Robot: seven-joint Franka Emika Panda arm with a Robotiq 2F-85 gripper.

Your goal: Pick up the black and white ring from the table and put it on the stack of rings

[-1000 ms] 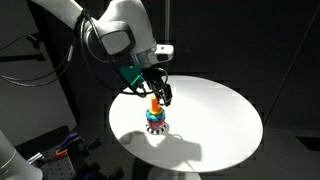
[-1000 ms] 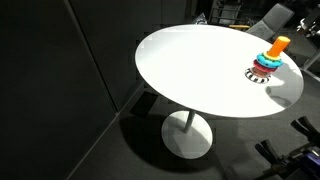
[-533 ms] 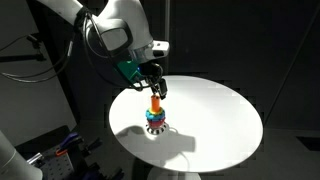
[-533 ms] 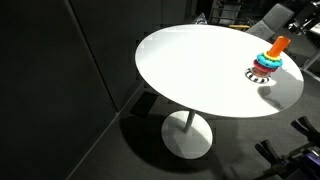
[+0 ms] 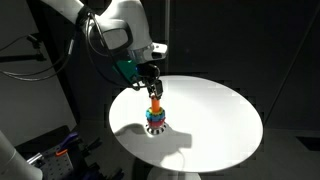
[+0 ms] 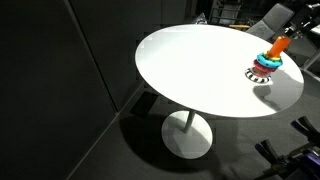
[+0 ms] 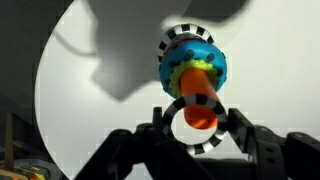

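The stack of rings stands on the round white table, with its orange peg upright; it also shows in an exterior view. The stack has a black and white striped base. My gripper hangs right above the peg. In the wrist view my gripper is shut on the black and white ring, held flat. The tip of the orange peg shows through the ring's hole.
The table stands on a single white pedestal in a dark room. Cluttered gear sits on the floor beside it. Chairs stand behind the table's far edge.
My gripper has shifted sideways with the ring and now sits centred over the orange peg. The stack has not moved.
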